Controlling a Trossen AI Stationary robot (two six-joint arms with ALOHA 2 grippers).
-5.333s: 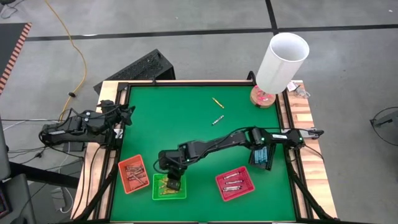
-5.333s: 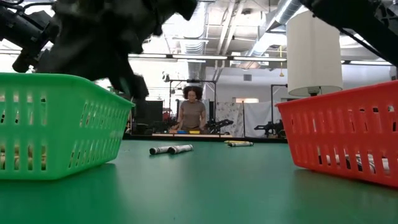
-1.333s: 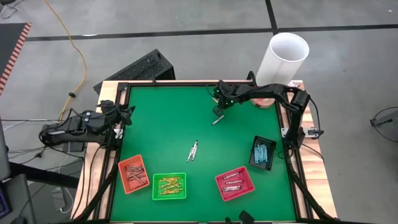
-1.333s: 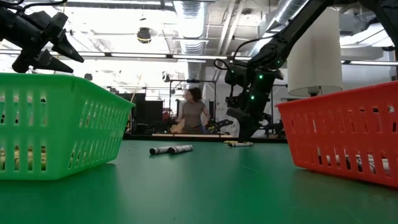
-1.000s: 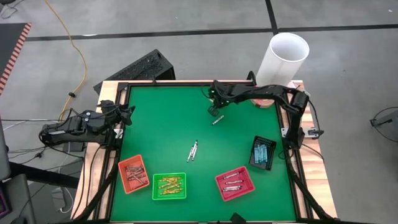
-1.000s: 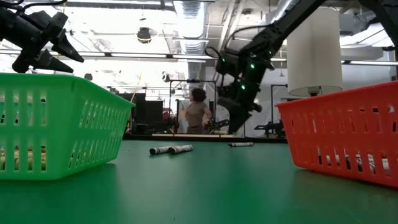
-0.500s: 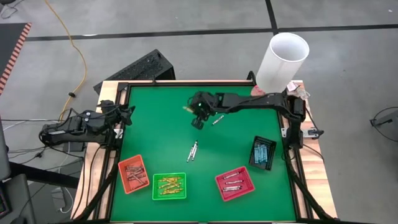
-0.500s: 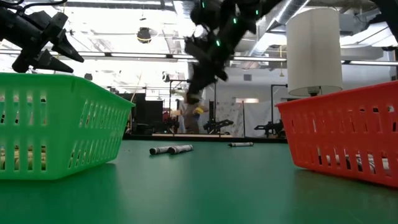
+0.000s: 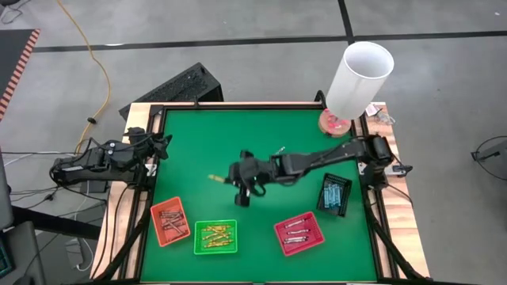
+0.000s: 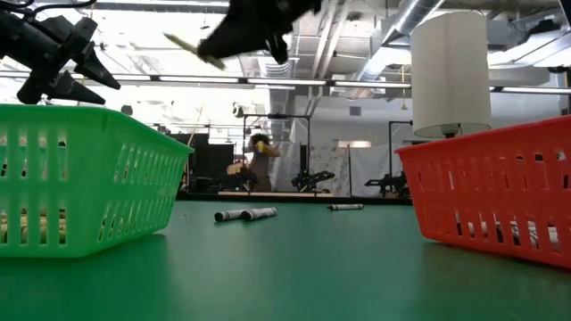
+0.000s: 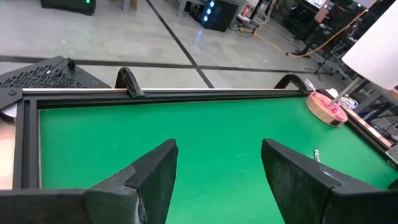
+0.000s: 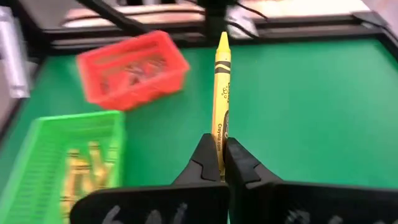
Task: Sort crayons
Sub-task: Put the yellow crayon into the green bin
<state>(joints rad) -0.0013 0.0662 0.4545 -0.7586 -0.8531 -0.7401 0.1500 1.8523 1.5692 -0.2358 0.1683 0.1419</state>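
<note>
Above mid-table, right gripper (image 12: 221, 163) pinches a yellow paper-wrapped crayon (image 12: 221, 93); left gripper (image 11: 217, 171) spread wide at the left edge.

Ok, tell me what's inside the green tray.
The green tray holds several yellow-gold crayons lying loose on its floor. An exact count isn't clear, as they overlap.

White cylinder (image 9: 360, 79) at the table's (image 9: 198, 142) far right corner; person (image 10: 257, 165) beyond

My pincer (image 12: 221, 163) is clamped on a yellow crayon (image 12: 221, 93), its tip pointing away from me over the green counter (image 12: 311, 106). Beyond lie a green tray (image 12: 56, 149) of yellow crayons and an orange tray (image 12: 132, 66).
</note>
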